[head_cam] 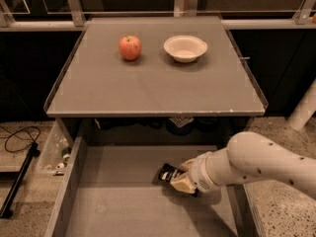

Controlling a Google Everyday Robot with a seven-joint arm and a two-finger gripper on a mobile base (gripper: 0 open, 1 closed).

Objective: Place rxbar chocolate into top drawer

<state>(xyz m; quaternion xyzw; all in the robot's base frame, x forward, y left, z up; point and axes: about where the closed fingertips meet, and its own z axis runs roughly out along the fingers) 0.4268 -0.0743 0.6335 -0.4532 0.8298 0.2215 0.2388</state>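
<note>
The top drawer (pixel 108 201) stands pulled open below the table's front edge, wide and grey with low side walls. My gripper (pixel 180 179) is inside it, right of the middle, low over the drawer floor. It is shut on the rxbar chocolate (pixel 169 174), a small black bar with white lettering that sticks out to the left of the cream fingers (pixel 184 183). The white arm (pixel 261 164) reaches in from the right.
On the grey table (pixel 158 85) stand a red apple (pixel 130 48) and a white bowl (pixel 185 48). A clear bin (pixel 57 149) and a black cable (pixel 19 137) lie on the floor at the left. Dark items sit under the table behind the drawer.
</note>
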